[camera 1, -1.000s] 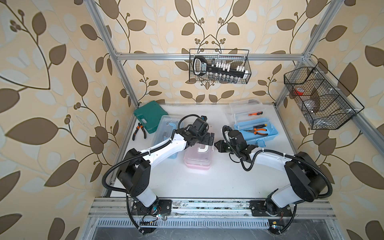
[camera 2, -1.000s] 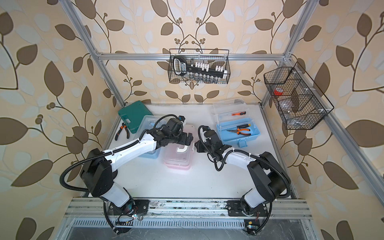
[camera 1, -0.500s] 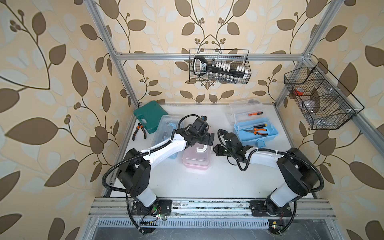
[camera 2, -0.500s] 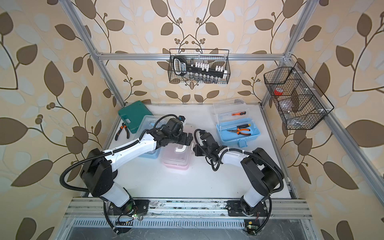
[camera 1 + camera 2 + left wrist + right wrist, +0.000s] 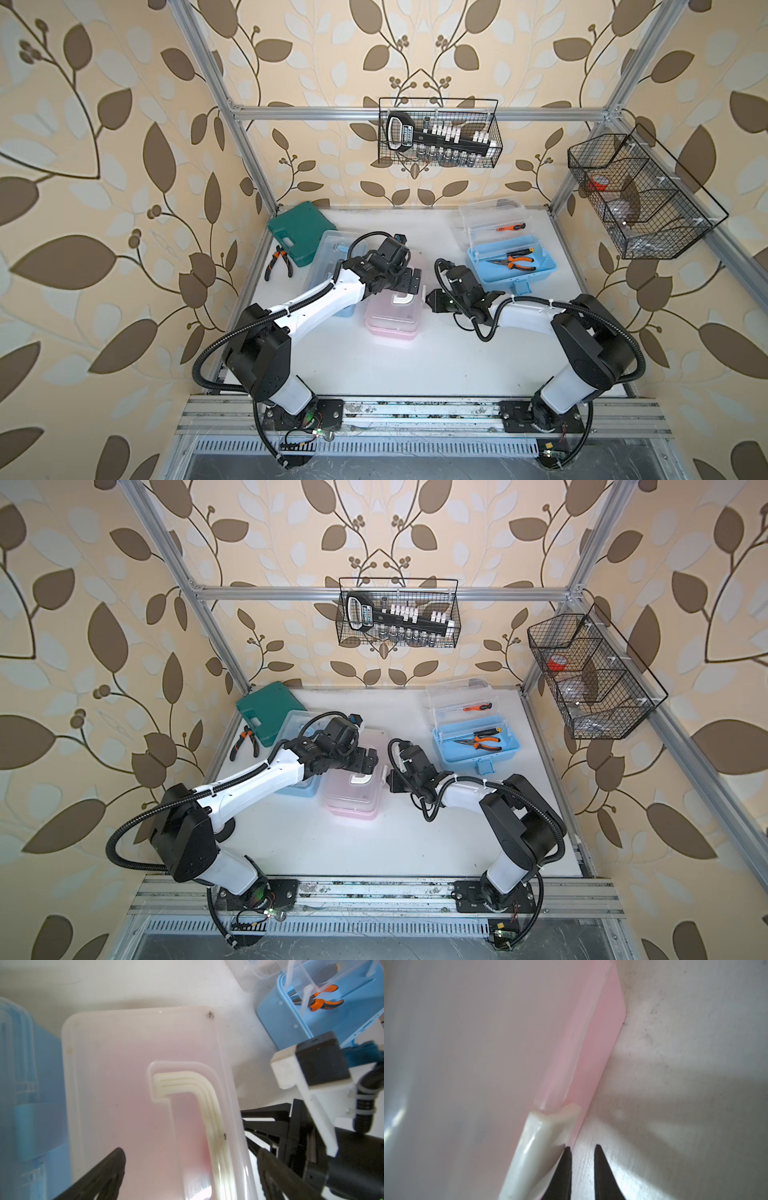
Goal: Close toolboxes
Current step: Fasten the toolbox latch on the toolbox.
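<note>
We see the pink box (image 5: 390, 322) mid-counter (image 5: 415, 374), lid down, between a lidded blue box (image 5: 330, 249) and an open blue box (image 5: 494, 284). Our left pincer (image 5: 191, 1153) hangs spread above it. Our right pincer (image 5: 582, 1147), nearly pressed together and empty, has moved in against its latch (image 5: 550, 1124).

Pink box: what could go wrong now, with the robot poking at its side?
1. The right fingers, nearly shut, seem to touch only the edge of the white latch, so they might slip off it.
2. The left fingers hang open above the pink box and do not clearly hold it down. A sideways push could slide the box instead of clicking the latch shut.
</note>
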Robot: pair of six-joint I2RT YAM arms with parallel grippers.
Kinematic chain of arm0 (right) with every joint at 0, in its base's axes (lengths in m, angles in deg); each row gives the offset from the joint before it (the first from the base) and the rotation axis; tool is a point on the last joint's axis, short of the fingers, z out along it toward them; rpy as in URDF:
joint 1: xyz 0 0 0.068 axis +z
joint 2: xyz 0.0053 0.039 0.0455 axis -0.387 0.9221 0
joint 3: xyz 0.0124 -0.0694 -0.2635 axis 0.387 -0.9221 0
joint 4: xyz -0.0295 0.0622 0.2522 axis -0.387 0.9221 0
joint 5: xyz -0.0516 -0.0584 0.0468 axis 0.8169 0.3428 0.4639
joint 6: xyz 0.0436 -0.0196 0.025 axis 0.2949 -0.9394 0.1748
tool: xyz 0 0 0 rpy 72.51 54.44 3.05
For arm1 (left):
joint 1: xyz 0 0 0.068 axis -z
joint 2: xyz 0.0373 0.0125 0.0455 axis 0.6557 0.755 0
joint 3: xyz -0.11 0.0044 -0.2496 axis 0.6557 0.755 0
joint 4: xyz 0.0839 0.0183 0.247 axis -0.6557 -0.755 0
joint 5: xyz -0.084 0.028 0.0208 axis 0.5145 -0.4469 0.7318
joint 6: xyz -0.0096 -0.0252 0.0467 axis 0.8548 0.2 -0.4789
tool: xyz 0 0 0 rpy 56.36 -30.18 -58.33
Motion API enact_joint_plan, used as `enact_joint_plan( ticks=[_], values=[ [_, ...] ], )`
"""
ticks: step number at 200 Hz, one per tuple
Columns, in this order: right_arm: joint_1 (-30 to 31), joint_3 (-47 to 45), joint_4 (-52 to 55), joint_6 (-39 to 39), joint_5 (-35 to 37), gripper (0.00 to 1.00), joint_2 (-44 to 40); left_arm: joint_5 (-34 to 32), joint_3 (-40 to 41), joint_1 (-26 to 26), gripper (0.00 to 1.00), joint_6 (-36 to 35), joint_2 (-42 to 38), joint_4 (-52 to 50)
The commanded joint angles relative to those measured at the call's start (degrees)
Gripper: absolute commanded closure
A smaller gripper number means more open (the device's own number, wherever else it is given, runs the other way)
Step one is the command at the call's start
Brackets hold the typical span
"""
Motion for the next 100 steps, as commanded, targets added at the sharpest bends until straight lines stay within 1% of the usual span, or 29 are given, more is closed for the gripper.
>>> enact_joint_plan(
  ticks=[1,28,69,100],
  values=[
    [0.1,2.2,-1.7,0.0,-1.5,0.81,1.1,0.4,2.3,-1.2,0.01,2.3,-0.5,-10.1],
    [0.1,2.2,-1.6,-0.2,-2.0,0.81,1.2,1.7,4.7,-2.7,0.01,3.1,-0.2,-8.4],
    [0.1,2.0,-4.7,0.6,-5.5,0.81,2.3,5.8,8.4,-2.6,0.01,5.1,1.3,-4.5],
    [0.1,2.3,-7.4,1.6,-8.4,0.81,3.3,6.9,9.8,-2.2,0.01,5.8,1.0,-3.3]
  ],
)
